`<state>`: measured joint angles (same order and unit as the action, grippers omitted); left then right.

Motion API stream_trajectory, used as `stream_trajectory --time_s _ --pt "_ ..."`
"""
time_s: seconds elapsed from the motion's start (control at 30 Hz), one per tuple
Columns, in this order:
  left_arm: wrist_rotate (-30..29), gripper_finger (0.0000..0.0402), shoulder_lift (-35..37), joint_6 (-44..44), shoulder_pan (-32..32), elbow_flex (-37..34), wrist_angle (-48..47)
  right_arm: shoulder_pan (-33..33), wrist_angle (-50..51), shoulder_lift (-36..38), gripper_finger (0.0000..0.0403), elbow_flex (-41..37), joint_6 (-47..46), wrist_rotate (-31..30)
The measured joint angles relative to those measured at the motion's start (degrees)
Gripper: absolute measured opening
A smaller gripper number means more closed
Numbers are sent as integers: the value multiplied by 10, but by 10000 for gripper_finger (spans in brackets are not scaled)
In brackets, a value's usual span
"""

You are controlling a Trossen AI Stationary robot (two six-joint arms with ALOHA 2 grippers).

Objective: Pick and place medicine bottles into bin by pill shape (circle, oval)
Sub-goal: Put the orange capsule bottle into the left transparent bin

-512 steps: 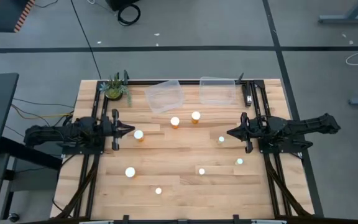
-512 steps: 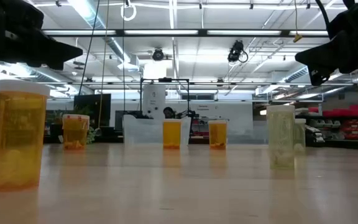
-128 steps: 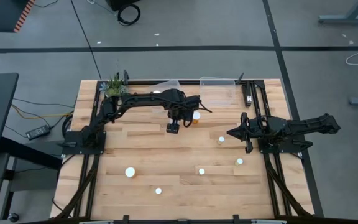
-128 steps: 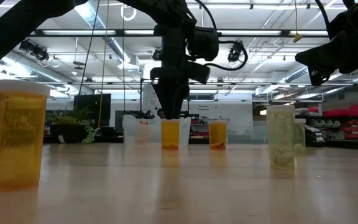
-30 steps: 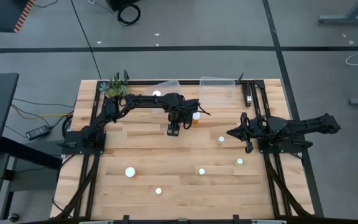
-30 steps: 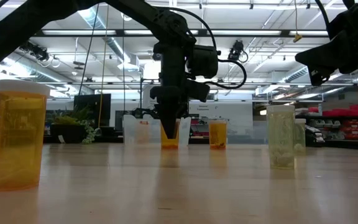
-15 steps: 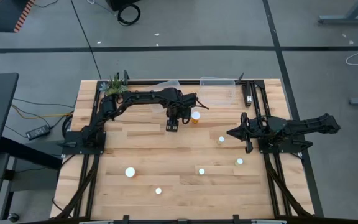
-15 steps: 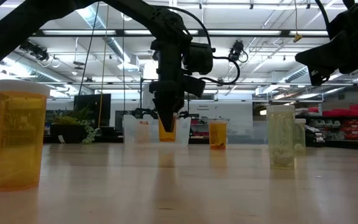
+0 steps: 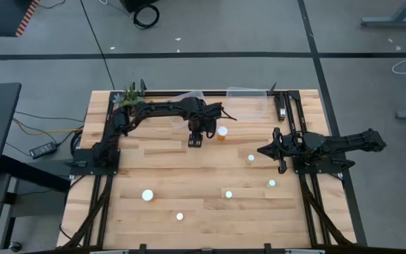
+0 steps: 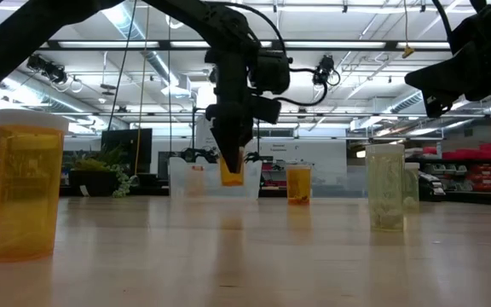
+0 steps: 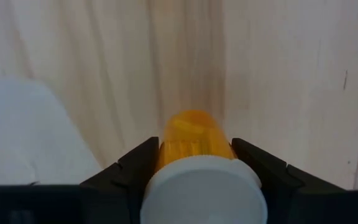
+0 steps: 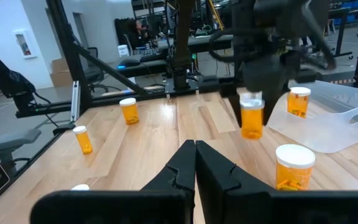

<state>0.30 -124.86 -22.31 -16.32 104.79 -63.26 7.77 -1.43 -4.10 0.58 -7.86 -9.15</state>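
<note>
Left gripper (image 10: 231, 162) – clamped on bottle (image 10: 232, 173), lifted off table; carry to bin (image 9: 245, 106) next. Right gripper (image 9: 263, 150) – clenched, idle.

We looked straight down from above on the whole table (image 9: 210, 176). A second camera sat at table-top height, facing level across into the room. The left wrist camera looked close down on a held bottle (image 11: 194, 146). The right wrist camera faced across the table; it shared that bottle (image 12: 252, 117) with the low view, frame centre.
</note>
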Motion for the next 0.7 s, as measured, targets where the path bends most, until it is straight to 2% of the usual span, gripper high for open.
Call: stream_trajectory --time_s 0.13,0.4,0.57,0.7 --pt "0 214 21 6 -10 0 -18 0 -1 0 19 0 0 0" --pt "1 199 75 32 -40 1 -21 0 -1 -1 19 0 0 0" --pt "1 215 85 49 -65 1 6 0 0 -1 19 0 0 0" --pt "0 212 83 51 -88 1 41 0 0 -1 19 0 0 0"
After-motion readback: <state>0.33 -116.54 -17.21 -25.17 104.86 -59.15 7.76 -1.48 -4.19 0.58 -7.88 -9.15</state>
